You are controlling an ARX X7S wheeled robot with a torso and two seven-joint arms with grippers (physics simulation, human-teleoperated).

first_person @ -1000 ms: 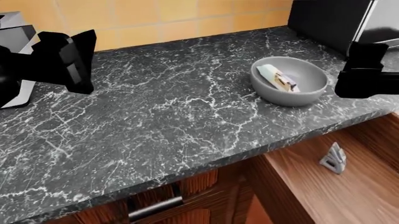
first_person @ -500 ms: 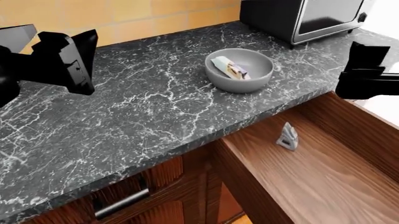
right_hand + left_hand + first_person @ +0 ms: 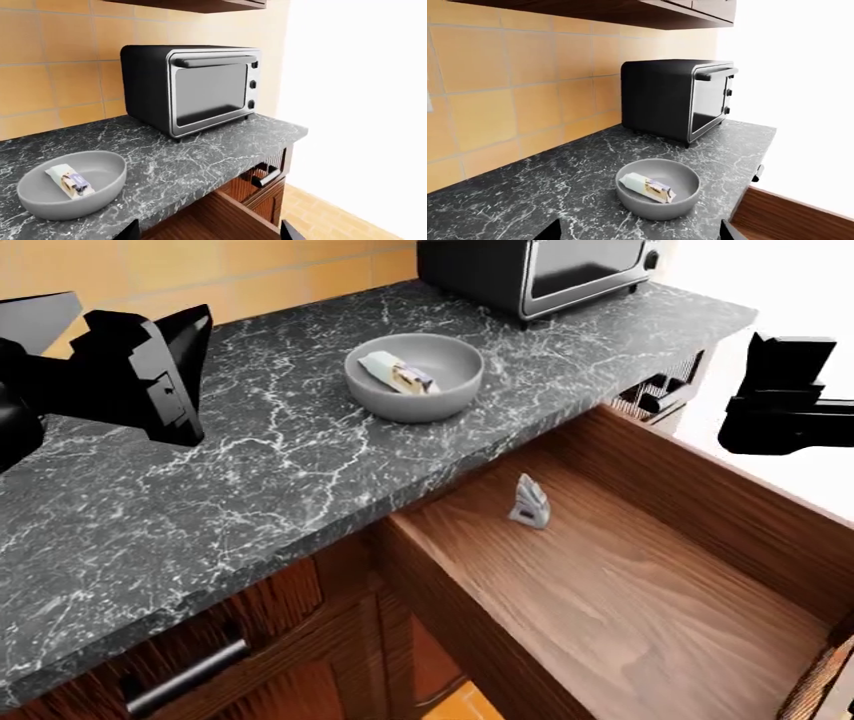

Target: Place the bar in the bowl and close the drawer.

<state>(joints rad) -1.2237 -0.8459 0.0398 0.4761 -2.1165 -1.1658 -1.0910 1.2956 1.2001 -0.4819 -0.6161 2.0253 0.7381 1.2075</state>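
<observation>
The light-grey bowl point(image 3: 414, 390) stands on the dark marble counter, and the silvery-white bar point(image 3: 398, 373) lies inside it. Below the counter's edge the wide wooden drawer point(image 3: 627, 590) is pulled far out. My left gripper point(image 3: 140, 370) hovers over the counter to the left of the bowl, open and empty. My right gripper point(image 3: 785, 400) hangs open and empty above the drawer's right side. The left wrist view shows the bowl point(image 3: 670, 205) and bar point(image 3: 647, 186) beyond the left gripper point(image 3: 638, 236). In the right wrist view, the bowl point(image 3: 100, 192), bar point(image 3: 70, 181) and drawer point(image 3: 200, 222) lie beyond the right gripper point(image 3: 210, 234).
A black toaster oven point(image 3: 534, 270) stands at the back of the counter by the tiled wall. A small silver crumpled object point(image 3: 530, 502) sits inside the drawer. Narrower ribbed drawers with a handle point(image 3: 267, 175) lie under the counter's far right end. Another handle point(image 3: 180, 678) shows at lower left.
The head view has swung to the right: the bowl and oven slid left and up in it, and far more of the drawer shows. Both grippers hold the same places in the view.
</observation>
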